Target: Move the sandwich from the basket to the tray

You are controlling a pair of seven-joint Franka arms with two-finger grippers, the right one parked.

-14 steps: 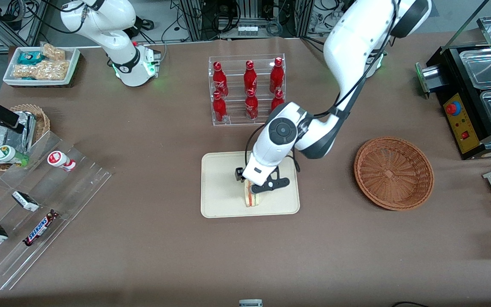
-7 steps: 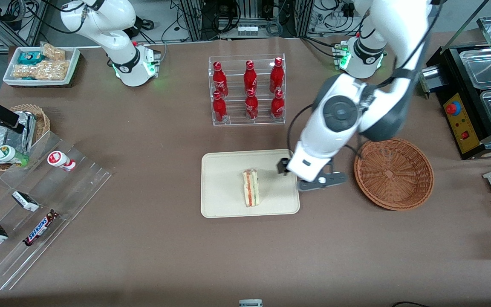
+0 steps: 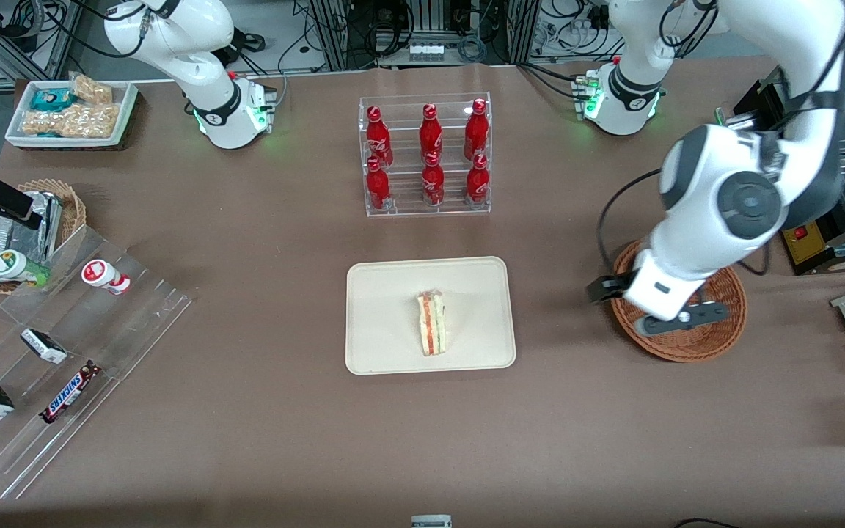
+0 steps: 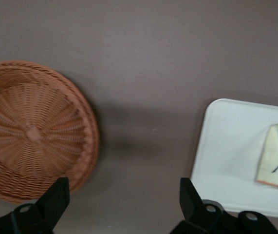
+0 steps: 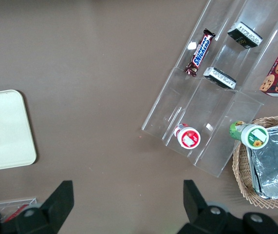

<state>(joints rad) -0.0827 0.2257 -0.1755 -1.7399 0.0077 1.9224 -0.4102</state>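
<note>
- The sandwich [image 3: 431, 334] lies on the tray [image 3: 378, 293], set toward the tray's edge nearest the front camera, with its orange-red and green layers showing.
- The tray sits mid-counter, nearer the front camera than the acrylic rack of red bottles [image 3: 426, 154].
- The gripper [image 3: 653, 308] hangs above the basket [image 3: 716, 345], over the part of its rim closest to the tray, toward the working arm's end of the counter.
- In the wrist view, the gripper [image 4: 121, 204] is spread wide with nothing between its fingers [image 4: 56, 195]; bare brown counter [image 4: 148, 73] shows in the gap.
- The basket [image 4: 31, 131] holds nothing; tray [image 4: 226, 161] and sandwich [image 4: 277, 158] lie well apart from it.
</note>
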